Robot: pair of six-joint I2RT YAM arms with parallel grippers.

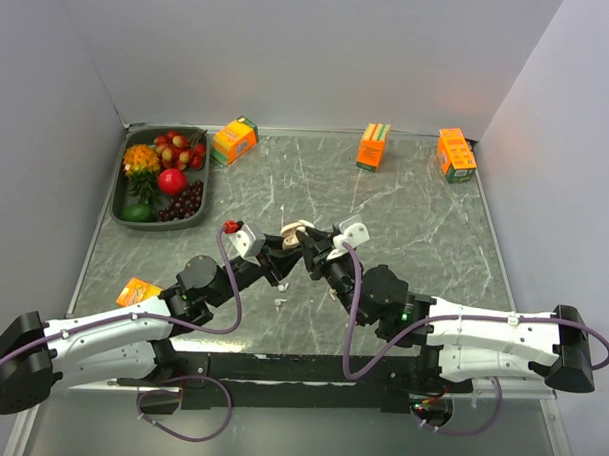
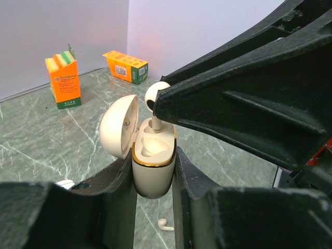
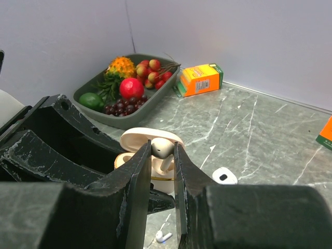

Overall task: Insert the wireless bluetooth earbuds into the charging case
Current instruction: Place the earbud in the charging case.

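Beige case lid open, earbud at rim

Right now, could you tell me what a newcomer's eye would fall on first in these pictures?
Mid-table, the left fingers clamp an open beige charging case while the right fingers pinch a white earbud at its mouth. A tray of bright fruit sits at the far left, orange cartons along the far edge.

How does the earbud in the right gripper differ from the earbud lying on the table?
The gripped earbud is pinched by the right gripper, the table earbud lies free. The gripped one stands stem-down at the open charging case; the other lies flat. Both are white.
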